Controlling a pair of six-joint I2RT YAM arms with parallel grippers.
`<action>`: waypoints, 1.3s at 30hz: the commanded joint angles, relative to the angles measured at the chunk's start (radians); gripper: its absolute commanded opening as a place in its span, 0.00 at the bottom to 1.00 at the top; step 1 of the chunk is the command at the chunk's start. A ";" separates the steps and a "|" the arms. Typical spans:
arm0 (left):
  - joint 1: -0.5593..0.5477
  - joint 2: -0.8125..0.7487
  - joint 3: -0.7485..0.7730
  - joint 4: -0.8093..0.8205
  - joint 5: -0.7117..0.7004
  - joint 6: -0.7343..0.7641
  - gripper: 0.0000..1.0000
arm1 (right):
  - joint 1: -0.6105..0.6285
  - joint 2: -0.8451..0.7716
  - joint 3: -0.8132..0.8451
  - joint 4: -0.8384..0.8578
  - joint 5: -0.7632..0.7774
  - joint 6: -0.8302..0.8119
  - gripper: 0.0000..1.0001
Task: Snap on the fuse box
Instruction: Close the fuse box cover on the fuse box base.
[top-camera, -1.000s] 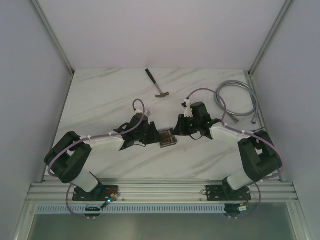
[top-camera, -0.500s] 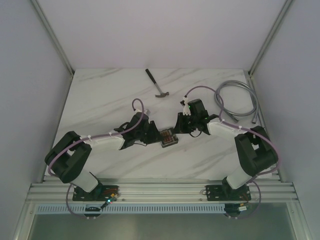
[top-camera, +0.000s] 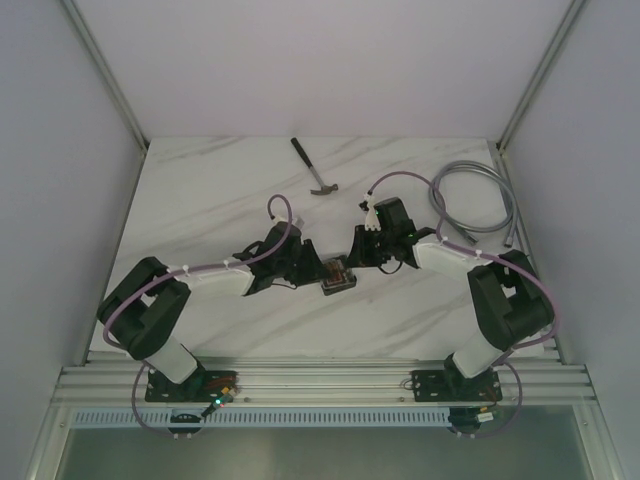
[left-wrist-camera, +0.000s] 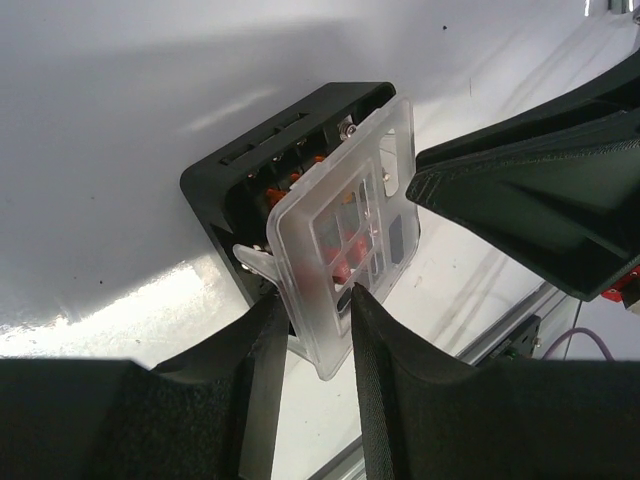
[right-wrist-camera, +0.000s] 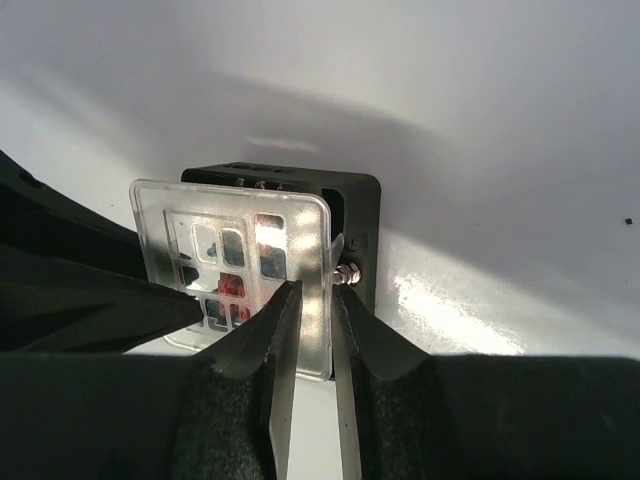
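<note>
Both — left pincer (left-wrist-camera: 315, 296) and right pincer (right-wrist-camera: 312, 290) — grasp the tilted clear cover (left-wrist-camera: 340, 215) over the fuse box (left-wrist-camera: 215, 190) between them.

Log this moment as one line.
left gripper: shut on clear cover | right gripper: shut on clear cover | fuse box: cover tilted, not snapped on

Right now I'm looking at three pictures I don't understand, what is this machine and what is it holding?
It is a robot: a left arm and a right arm bolted at the near edge of a table. One picture looks down from above; the other two come from a camera on each wrist. In the middle sits a black fuse box with a see-through cover tilted over it, not yet pressed flat. The left pincer and the right pincer each pinch an edge of that cover. Farther back lie a hammer and a coiled grey cable.
</note>
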 joint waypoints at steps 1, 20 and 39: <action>-0.002 0.012 0.016 0.008 0.017 -0.014 0.40 | 0.007 -0.022 0.036 -0.008 0.011 -0.010 0.25; -0.013 0.034 0.037 -0.051 0.006 0.010 0.55 | 0.006 -0.050 0.037 -0.010 0.053 -0.013 0.30; -0.038 0.035 0.079 -0.128 -0.014 0.051 0.51 | -0.002 -0.110 -0.115 0.053 -0.025 0.043 0.58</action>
